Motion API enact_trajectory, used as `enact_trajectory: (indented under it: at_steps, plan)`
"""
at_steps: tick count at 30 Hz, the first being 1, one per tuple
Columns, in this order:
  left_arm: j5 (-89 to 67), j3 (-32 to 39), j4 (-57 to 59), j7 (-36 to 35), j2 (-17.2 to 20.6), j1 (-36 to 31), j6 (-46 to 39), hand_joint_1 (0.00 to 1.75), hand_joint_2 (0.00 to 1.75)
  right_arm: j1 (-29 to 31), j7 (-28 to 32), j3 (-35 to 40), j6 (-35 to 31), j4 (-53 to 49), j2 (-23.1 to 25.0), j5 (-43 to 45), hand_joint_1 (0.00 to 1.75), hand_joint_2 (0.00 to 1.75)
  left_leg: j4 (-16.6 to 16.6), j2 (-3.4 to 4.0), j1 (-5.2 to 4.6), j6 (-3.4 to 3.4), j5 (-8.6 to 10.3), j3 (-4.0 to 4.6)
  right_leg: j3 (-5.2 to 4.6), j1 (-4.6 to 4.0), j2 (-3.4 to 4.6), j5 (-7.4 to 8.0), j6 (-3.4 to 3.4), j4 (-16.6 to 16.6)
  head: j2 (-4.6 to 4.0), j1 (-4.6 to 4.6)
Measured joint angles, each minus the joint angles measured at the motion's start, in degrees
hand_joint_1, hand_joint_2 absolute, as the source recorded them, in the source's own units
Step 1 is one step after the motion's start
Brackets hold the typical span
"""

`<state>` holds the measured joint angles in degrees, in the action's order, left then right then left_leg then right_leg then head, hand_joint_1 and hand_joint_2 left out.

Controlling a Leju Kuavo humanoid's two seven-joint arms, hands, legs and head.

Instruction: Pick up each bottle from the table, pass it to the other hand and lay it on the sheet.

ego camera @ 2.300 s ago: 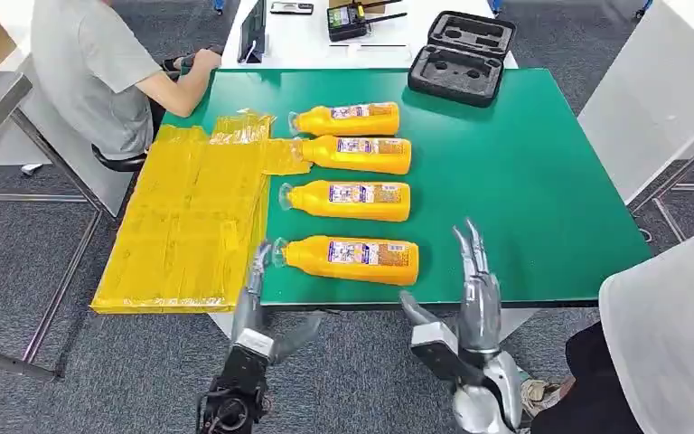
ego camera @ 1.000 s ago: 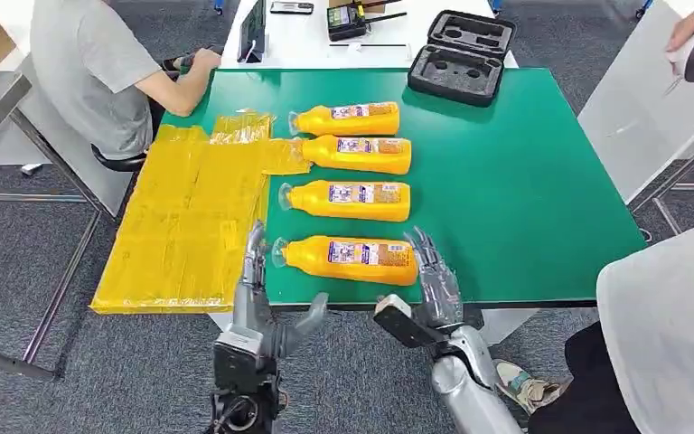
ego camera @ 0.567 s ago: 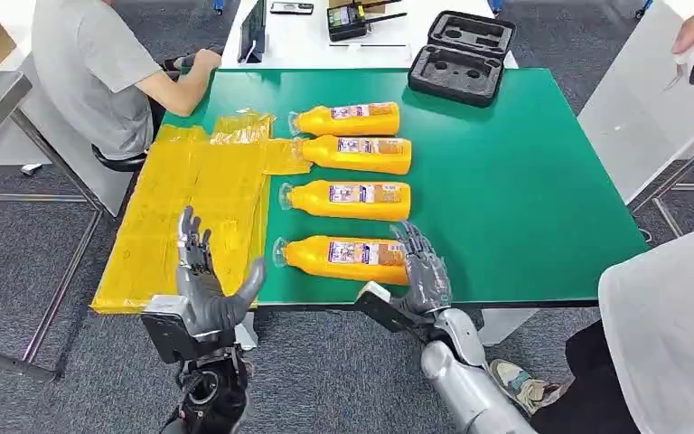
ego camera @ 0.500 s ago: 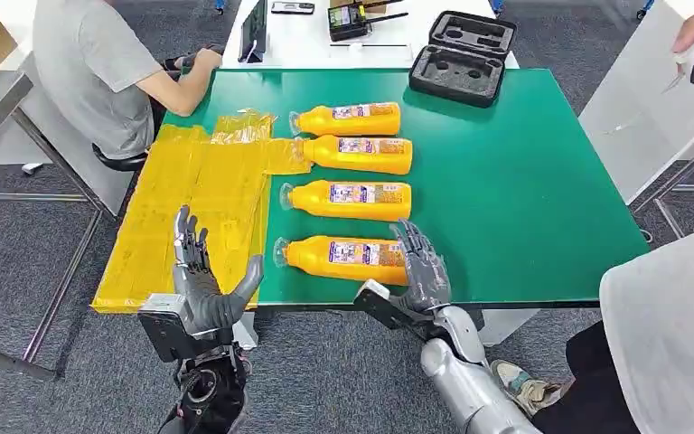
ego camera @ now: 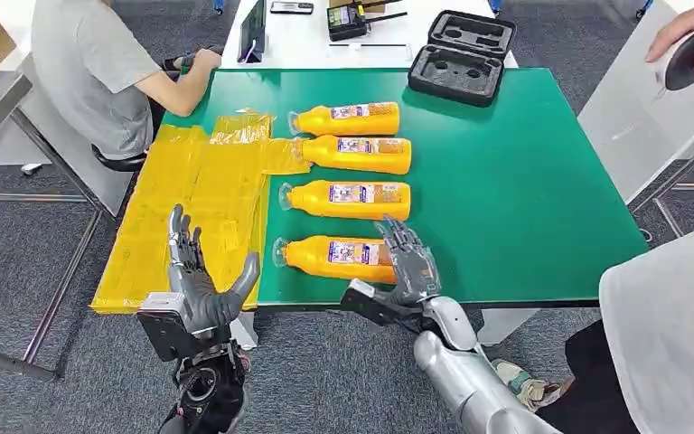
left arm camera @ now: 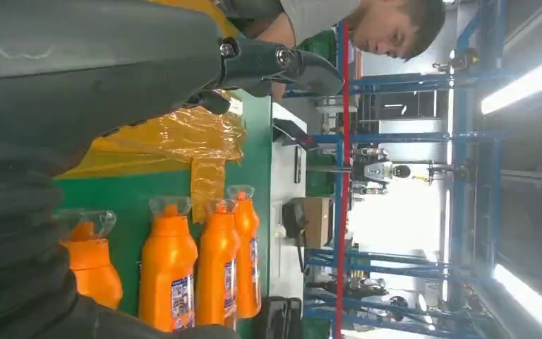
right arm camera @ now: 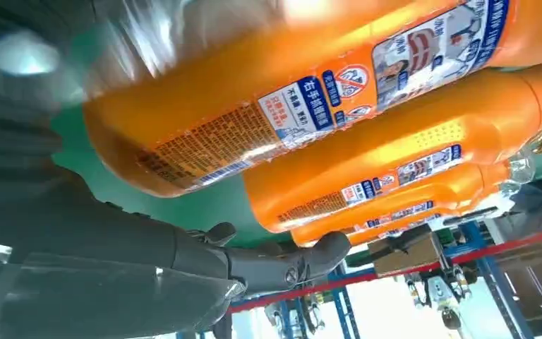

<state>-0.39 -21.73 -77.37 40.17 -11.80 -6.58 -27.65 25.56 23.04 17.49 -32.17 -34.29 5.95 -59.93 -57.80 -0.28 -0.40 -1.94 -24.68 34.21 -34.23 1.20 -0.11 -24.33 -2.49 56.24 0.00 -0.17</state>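
While my right hand [ego camera: 407, 262] curled spread fingers over the nearest bottle [ego camera: 343, 259], ungripped, left hand [ego camera: 201, 280] waited open at 9 o'clock; next needed squeezing.

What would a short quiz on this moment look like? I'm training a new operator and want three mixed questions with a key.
1. True or false: all four orange bottles lie on the green table, none on the yellow sheet.
2. Which bottle is the right hand at? A) the one farthest from the robot B) the nearest bottle C) none
3. Fill in: the left hand is raised with its fingers apart over the near edge of the ____.

Key
1. True.
2. B; its fingers lie over that bottle's base end, though a closed grip cannot be confirmed.
3. Sheet; it holds nothing.
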Motion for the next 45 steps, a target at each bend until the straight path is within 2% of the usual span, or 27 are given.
enact_trajectory:
  at_steps: [22,33,34,35,36,37,40,45]
  plan:
    - [0.31,0.02,0.11,0.0,0.0,-0.01,0.0,0.0,1.75,1.39,0.31,-0.02,2.45,2.01,0.17,1.4,0.0,1.75,0.0,0.0,0.0,0.0,0.0,-0.01,0.0,0.0,0.0,0.0,0.0,0.0,0.0,0.0]
    - [0.09,0.0,0.87,0.0,0.0,-0.05,-0.07,0.0,1.75,2.84,-4.05,-0.07,3.63,3.98,0.15,-0.05,0.0,1.75,0.0,0.0,0.0,0.0,0.0,-0.01,-0.01,0.0,0.0,0.0,0.0,0.0,0.0,0.0]
    - [-0.02,0.0,0.98,0.0,0.0,-0.05,-0.07,0.0,1.75,3.05,-4.55,-0.09,4.46,4.22,0.13,-0.02,0.12,1.75,0.0,0.01,0.0,0.0,0.0,-0.01,-0.01,0.0,0.0,0.0,0.0,-0.01,0.0,0.0]
    - [-0.09,0.0,1.05,0.0,0.0,-0.05,-0.04,0.0,1.75,3.25,-5.29,-0.11,5.86,4.52,0.11,0.13,0.89,1.75,0.0,0.01,0.0,0.0,0.0,-0.01,-0.01,0.0,0.0,0.0,0.0,-0.01,0.0,0.0]
    - [-0.09,0.0,1.07,0.0,0.0,-0.06,-0.02,0.0,1.75,3.52,-6.12,-0.18,7.19,4.79,0.09,0.15,1.47,1.75,0.0,0.01,0.0,0.0,0.0,-0.02,-0.01,0.0,0.0,0.0,0.0,-0.01,0.0,0.0]
    - [-0.09,0.0,1.14,0.0,0.0,-0.1,0.04,0.0,1.75,3.85,-7.24,-0.17,8.88,5.05,0.02,-0.13,1.69,1.75,0.0,0.03,0.0,0.0,0.0,-0.04,0.0,0.0,0.01,0.0,0.0,-0.01,0.0,0.0]
    - [-0.09,0.0,1.57,0.0,-0.07,-0.39,0.04,0.0,1.75,4.94,-10.01,-0.22,12.6,5.83,-0.33,-0.64,1.75,1.75,0.0,0.07,0.0,0.0,-0.01,-0.12,0.05,0.0,0.03,0.0,0.0,-0.02,0.0,0.02]
    - [-0.09,0.0,2.14,0.0,-0.17,-0.74,0.07,0.0,1.75,6.14,-11.41,-0.26,14.36,6.77,-0.7,-1.22,1.75,1.75,0.0,0.08,0.0,0.0,-0.01,-0.27,0.17,0.0,0.04,0.01,0.01,-0.03,0.0,-0.02]
